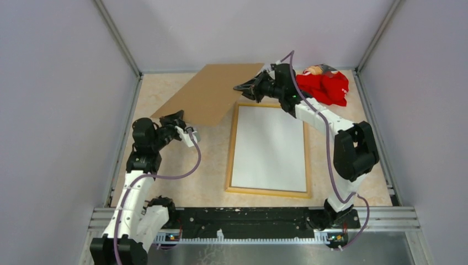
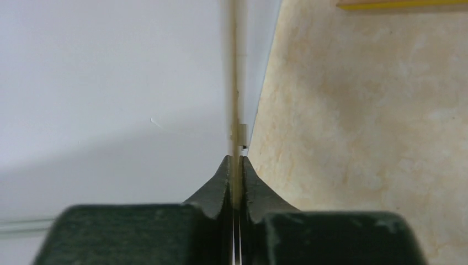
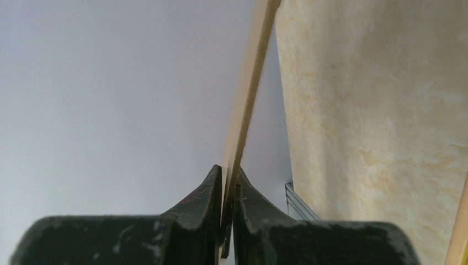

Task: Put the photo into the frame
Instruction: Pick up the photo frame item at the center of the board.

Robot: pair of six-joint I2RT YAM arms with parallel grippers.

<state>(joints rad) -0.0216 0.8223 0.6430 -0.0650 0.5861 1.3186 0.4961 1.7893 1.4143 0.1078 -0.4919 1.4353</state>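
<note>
The frame (image 1: 232, 149) lies flat in the middle of the table, pale wood side up. The photo (image 1: 270, 149) lies inside it with its plain white back up. A brown backing board (image 1: 212, 94) hangs tilted above the table, back left of the frame. My left gripper (image 1: 173, 117) is shut on the board's near left corner, and my right gripper (image 1: 242, 87) is shut on its right edge. In the left wrist view the fingertips (image 2: 235, 160) pinch the board's thin edge (image 2: 233, 83). The right wrist view shows the same grip (image 3: 228, 174) on the board (image 3: 251, 83).
A red cloth bundle (image 1: 325, 85) lies at the back right corner, just behind the right arm. Grey walls with metal rails (image 1: 124, 132) close in the table on three sides. A yellow strip of the frame (image 2: 403, 4) shows in the left wrist view.
</note>
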